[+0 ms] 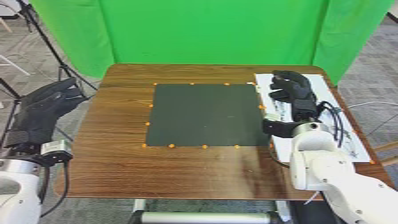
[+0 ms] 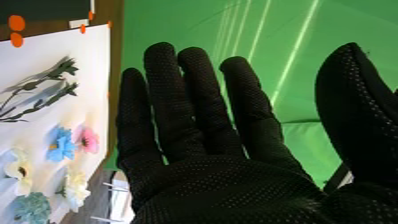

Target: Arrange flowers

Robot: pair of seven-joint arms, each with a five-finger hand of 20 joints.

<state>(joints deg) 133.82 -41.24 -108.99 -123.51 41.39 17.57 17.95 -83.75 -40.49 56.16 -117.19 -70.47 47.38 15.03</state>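
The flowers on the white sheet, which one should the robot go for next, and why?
Maybe the blue flower: I'd lower the right hand and gently pinch it. That hand is over the white sheet where the flower lies, and its palm is empty with the fingers straight, so it looks free to pick something up.

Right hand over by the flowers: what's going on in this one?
The robot's right hand is open with nothing in its grasp, above the white sheet on the table's right side. On that sheet lie a blue flower, a pink flower, paler blooms and leafy stems. The left hand is off beyond the table's left edge. No flower is in the right hand at this moment.
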